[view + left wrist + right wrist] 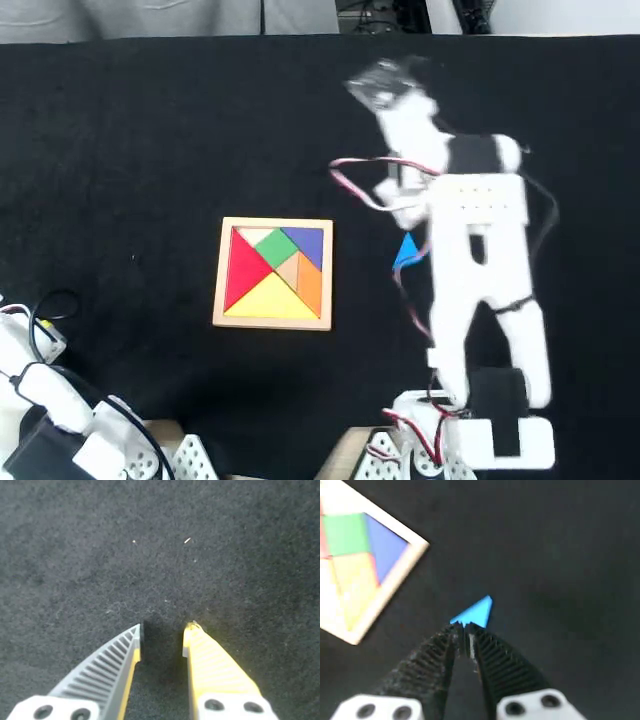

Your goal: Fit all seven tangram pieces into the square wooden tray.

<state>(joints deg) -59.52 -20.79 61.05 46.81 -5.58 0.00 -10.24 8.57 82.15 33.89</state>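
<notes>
The right gripper (462,628) is over the blue triangle (474,612) right of the tray (272,222).
Jaws closed and empty above it; its tip points upper right in the wrist view. The arm (480,250) stands tall; left gripper (162,630) half open, empty.

A square wooden tray (273,222) lies flat, left of centre in the high view, holding six coloured tangram pieces (243,272). A small blue triangle (408,250) is outside, near its right.
</notes>
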